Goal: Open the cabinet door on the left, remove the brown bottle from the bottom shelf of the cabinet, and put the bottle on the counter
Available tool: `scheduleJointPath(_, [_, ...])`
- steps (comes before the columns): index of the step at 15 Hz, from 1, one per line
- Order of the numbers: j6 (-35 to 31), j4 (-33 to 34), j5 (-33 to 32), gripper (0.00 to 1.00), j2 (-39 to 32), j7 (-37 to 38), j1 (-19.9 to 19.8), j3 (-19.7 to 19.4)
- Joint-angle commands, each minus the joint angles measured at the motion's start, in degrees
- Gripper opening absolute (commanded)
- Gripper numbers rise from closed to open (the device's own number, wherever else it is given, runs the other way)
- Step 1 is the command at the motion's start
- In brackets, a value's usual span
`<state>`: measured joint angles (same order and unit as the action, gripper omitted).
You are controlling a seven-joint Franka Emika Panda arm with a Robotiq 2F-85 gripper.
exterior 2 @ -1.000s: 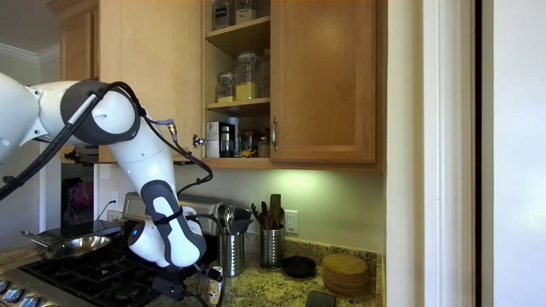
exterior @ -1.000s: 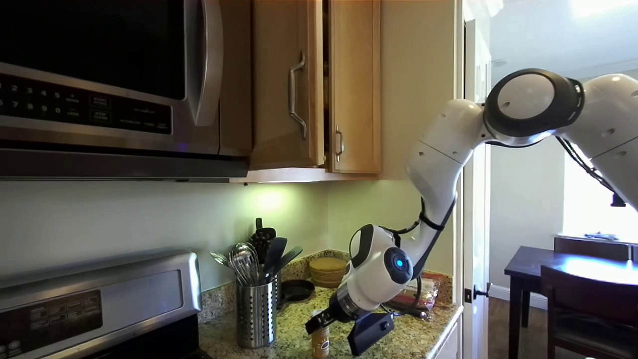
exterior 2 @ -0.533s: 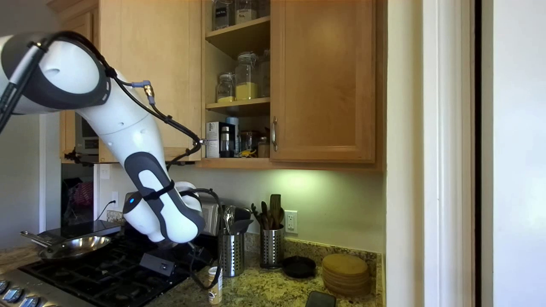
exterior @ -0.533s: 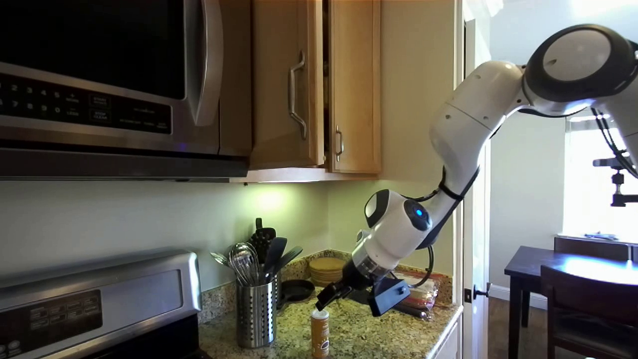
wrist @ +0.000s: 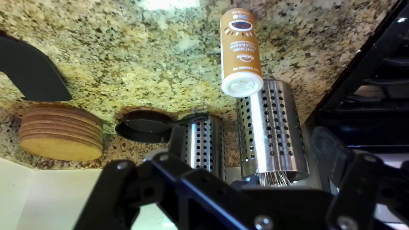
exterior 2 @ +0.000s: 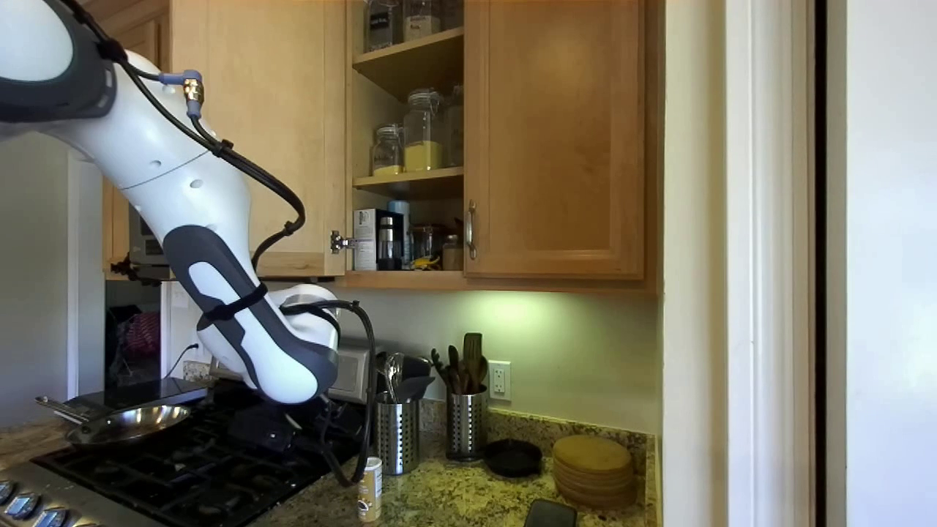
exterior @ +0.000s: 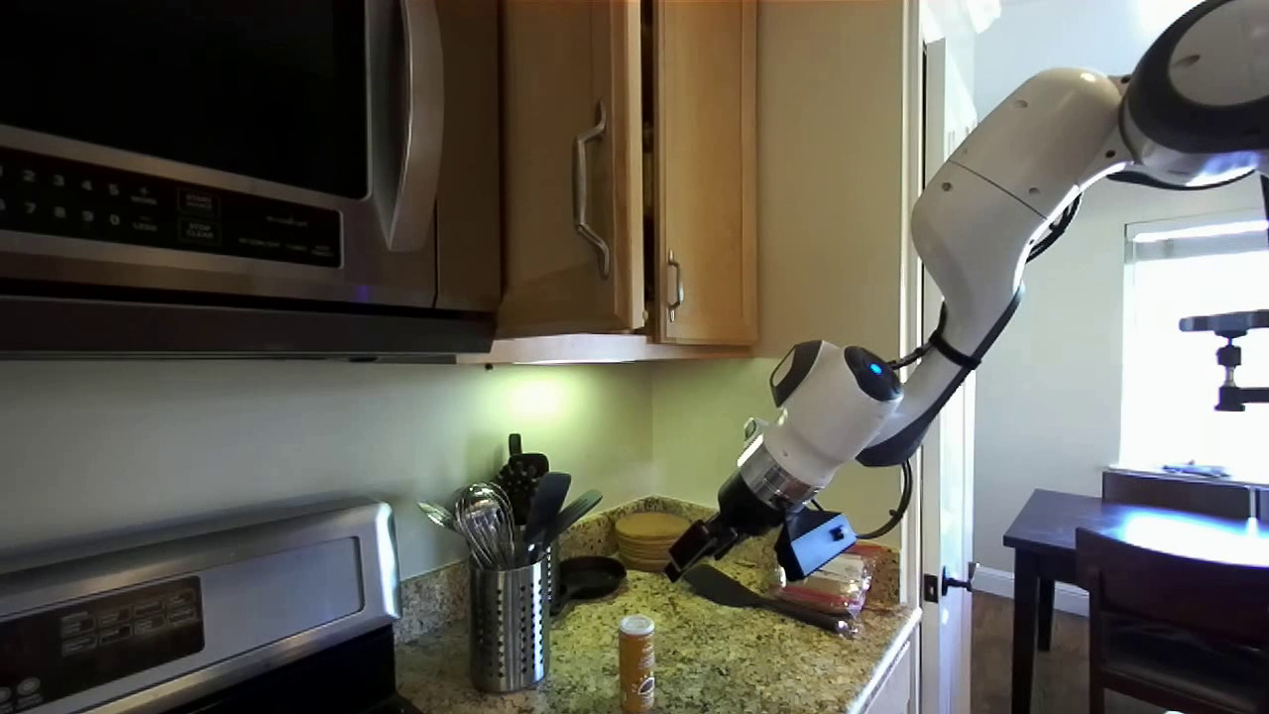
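Note:
The brown bottle (exterior: 636, 666), amber with a white cap, stands upright on the granite counter (exterior: 744, 654). It also shows in an exterior view as a small can-like bottle (exterior 2: 370, 489) beside the stove, and in the wrist view as a labelled bottle (wrist: 241, 48). My gripper (exterior: 694, 550) is up and to the right of it, apart from it. In the wrist view the jaws are wide apart with nothing held between them. The left cabinet door (exterior 2: 263, 132) is swung open. Jars and boxes show on the shelves of the cabinet (exterior 2: 410, 279).
A steel utensil holder (wrist: 271, 127) stands close behind the bottle, another holder (exterior 2: 467, 424) farther back. A small black skillet (exterior 2: 512, 457), round wooden trivets (exterior 2: 593, 468) and a black spatula (exterior: 734, 590) lie on the counter. The stove (exterior 2: 183, 468) borders it, under the microwave (exterior: 178, 238).
The gripper was over the bottle a second ago, then rose and drew back to the right in an exterior view. The bottle has stayed upright in its place on the counter.

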<state>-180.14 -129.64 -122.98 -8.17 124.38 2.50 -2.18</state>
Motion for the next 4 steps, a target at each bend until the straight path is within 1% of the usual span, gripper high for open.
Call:
scheduleJointPath(1, [0.0,-0.11,0.01,1.0,0.01,0.0,0.11,0.0])
scheduleJointPath(4, [0.0,-0.16,0.03,1.0,0.01,0.0,0.36,-0.04])
